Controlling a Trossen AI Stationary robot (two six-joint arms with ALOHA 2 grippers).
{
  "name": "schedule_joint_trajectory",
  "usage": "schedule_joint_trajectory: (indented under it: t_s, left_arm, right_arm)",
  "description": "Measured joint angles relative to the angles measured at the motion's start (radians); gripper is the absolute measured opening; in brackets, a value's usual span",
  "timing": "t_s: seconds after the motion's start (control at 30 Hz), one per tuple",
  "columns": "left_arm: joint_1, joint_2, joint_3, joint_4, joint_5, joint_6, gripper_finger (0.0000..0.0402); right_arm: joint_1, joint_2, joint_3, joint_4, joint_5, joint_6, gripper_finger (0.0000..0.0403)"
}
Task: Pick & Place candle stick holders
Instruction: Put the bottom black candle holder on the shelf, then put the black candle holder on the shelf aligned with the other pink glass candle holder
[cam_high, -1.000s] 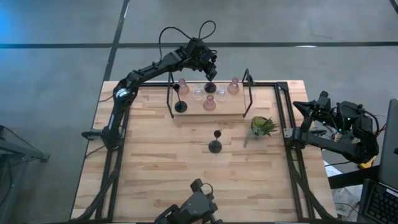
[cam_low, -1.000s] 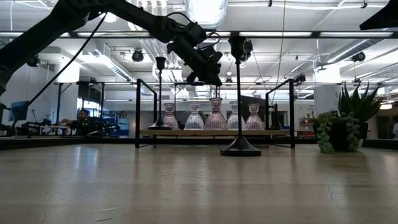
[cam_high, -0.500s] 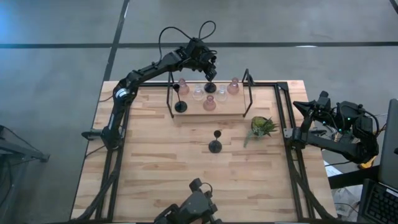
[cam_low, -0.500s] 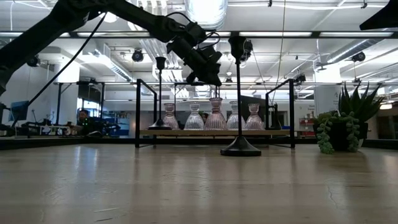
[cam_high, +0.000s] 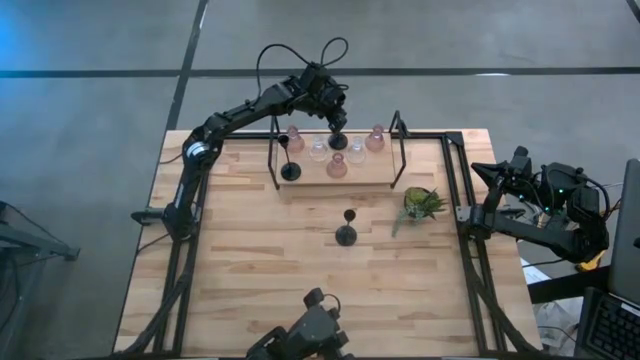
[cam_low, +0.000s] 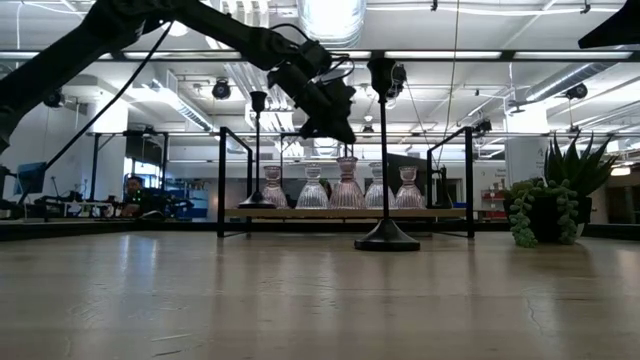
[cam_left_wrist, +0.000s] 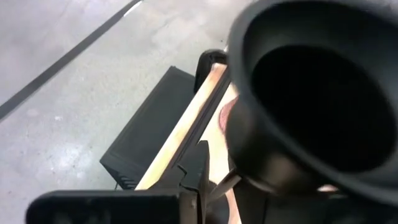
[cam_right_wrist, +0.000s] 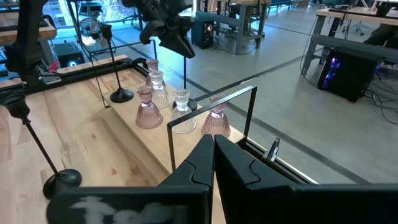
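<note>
Reaching over the far rack (cam_high: 336, 181) in the high view, the left tool (cam_high: 338, 122) appears to be letting go of a black candle stick holder (cam_high: 338, 139) among the pink and clear holders (cam_high: 337, 165), though the fingers are hard to make out; another black holder (cam_high: 346, 234) stands mid-bench (cam_high: 250, 260), and the right tool (cam_high: 500, 170) waits pressed together at the bench's right edge. Low view shows the left tool (cam_low: 322, 105) above the rack's glass row, so placing seems in hand. Next: finish opening, then draw back.

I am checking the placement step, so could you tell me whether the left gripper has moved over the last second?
Barely. The left gripper holds almost the same spot above the back of the black rack, having only tilted slightly more upright.
</note>
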Motion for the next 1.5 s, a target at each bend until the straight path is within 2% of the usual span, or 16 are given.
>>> schedule_joint_trajectory:
  t_s: [0.2,0.43,0.57,0.87,1.13,1.4,1.5]
  left_arm:
    - [0.001,0.000,0.000,-0.009,0.000,0.017,0.0096]
    - [0.002,-0.001,0.001,-0.017,0.003,-0.006,0.0168]
    - [0.003,-0.005,0.001,-0.070,0.063,0.006,0.0188]
    - [0.005,-0.049,0.001,-0.180,0.065,0.047,0.0190]
    - [0.004,-0.148,0.001,-0.257,0.086,0.055,0.0190]
    - [0.004,-0.351,0.001,-0.319,0.127,0.061,0.0190]
    - [0.001,-0.449,0.001,-0.336,0.096,0.070,0.0179]
  right_arm:
    - [0.000,0.000,0.000,0.000,0.000,0.000,0.0008]
    - [0.000,0.000,0.000,0.000,0.000,0.000,0.0008]
    - [0.000,0.000,0.000,0.000,0.000,0.000,0.0008]
    - [0.000,0.000,0.000,0.000,0.000,0.000,0.0008]
    - [0.000,0.000,0.000,0.000,0.000,0.000,0.0008]
    - [0.000,0.000,0.000,0.000,0.000,0.000,0.0008]
    - [0.000,0.000,0.000,0.000,0.000,0.000,0.0008]
